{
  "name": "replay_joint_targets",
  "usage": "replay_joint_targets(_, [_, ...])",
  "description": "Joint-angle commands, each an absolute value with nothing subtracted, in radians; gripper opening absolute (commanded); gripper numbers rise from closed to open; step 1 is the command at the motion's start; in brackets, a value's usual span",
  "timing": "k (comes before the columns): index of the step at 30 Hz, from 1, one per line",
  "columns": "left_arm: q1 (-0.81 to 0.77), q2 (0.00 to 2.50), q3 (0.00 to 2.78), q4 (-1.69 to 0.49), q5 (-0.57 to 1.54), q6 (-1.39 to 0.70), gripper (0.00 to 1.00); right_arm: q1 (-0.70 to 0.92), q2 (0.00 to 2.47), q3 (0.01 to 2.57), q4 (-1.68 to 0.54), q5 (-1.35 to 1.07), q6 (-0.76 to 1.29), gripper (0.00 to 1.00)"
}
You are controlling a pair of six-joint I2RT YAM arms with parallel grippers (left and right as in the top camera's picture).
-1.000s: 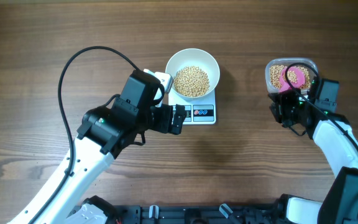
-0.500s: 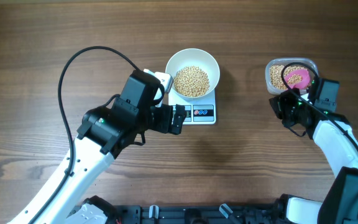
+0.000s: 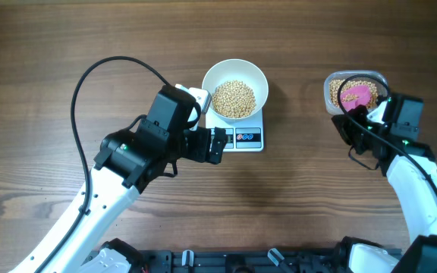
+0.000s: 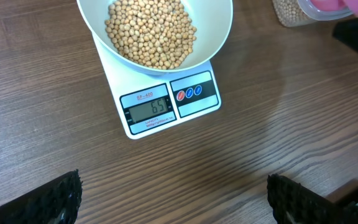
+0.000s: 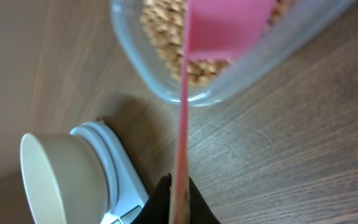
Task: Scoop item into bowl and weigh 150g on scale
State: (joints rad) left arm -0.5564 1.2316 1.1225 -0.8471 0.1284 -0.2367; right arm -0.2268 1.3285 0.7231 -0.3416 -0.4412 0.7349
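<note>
Right hand (image 5: 179, 190) has clamped shut on the pink scoop (image 5: 229, 25), which is dipped in the clear tub (image 5: 272, 68). Left hand (image 4: 173, 199) hangs wide open and empty, short of the scale (image 4: 166, 109). Beans (image 4: 151, 31) sit in the bowl (image 4: 219, 31) on top of it and the display reads 65, so it's probably under halfway, more scoops needed.

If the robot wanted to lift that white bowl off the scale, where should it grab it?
Probably the rim of the bowl, from above, one finger inside, one outside. Its sides look too wide and smooth to span, and the beans sit low, leaving bare wall.
</note>
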Motion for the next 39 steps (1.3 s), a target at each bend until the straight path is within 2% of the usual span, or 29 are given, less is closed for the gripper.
replay_joint_targets(1, [-0.561, 1.231, 1.118, -0.845, 0.119, -0.216, 1.00, -0.224, 1.298, 0.784, -0.370, -0.453, 0.654, 0.04])
replay_joint_targets(11, [-0.561, 1.231, 1.118, -0.845, 0.119, -0.216, 1.00, -0.246, 1.298, 0.894, -0.479, -0.445, 0.559, 0.04])
replay_joint_targets(22, [-0.561, 1.231, 1.118, -0.845, 0.119, -0.216, 1.00, -0.321, 1.361, 0.902, -0.491, -0.459, 0.438, 0.04])
replay_joint_targets(32, [-0.561, 1.231, 1.118, -0.845, 0.119, -0.216, 1.00, -0.323, 1.447, 0.907, -0.492, -0.517, 0.168, 0.04])
replay_joint_targets(39, [-0.561, 1.231, 1.118, -0.845, 0.119, -0.216, 1.00, -0.322, 1.447, 1.022, -0.581, -0.511, 0.041, 0.04])
